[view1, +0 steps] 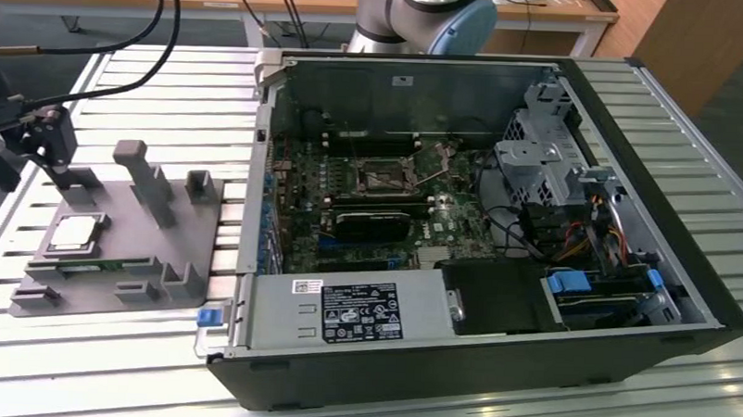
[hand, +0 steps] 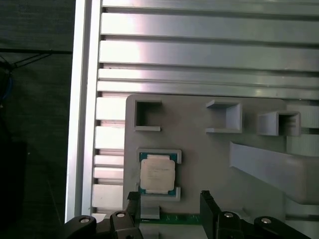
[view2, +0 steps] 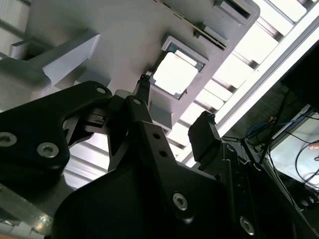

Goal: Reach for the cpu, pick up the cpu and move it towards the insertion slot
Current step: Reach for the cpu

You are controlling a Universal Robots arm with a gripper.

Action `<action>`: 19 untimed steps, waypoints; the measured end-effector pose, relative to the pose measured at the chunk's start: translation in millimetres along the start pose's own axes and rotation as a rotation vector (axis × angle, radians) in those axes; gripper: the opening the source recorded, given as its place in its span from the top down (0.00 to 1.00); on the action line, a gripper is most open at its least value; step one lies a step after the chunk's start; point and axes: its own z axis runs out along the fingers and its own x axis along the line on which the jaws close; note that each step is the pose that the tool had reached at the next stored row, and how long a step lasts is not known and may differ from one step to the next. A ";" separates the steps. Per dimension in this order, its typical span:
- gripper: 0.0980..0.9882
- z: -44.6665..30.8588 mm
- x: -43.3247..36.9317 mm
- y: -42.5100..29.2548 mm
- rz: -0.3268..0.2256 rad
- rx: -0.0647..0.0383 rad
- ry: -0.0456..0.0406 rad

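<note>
the cpu (hand: 157,174) has a silvery-white top with a thin green edge, the holder (hand: 199,149) under it is plain matte grey, and the table (hand: 199,50) is ribbed in shiny silver slats. the gripper (hand: 170,201) is black with silver screw heads. in the exterior view the computer case (view1: 465,383) is black, the insertion slot (view1: 382,178) is a shiny metal frame around a dark centre, and the latch (view1: 209,316) is bright blue.

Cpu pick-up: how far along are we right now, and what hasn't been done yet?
Done: nothing complete; the arm is over the grey holder. In hand: the reach. The gripper is open and empty, close to the cpu but not touching it; the cpu lies flat in its nest. Left: the grasp, the lift and the carry to the insertion slot inside the computer case.
</note>
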 end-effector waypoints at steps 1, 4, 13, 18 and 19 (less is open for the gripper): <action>0.44 1.0 0.1 0.0 0.000 0.000 0.0001; 0.44 3.7 0.2 -0.1 0.000 0.000 0.0001; 0.44 13.2 2.7 -0.5 0.000 0.000 0.0001; 0.44 20.0 4.5 -0.9 0.000 0.000 0.0000; 0.44 21.4 4.8 -0.9 0.000 0.000 0.0000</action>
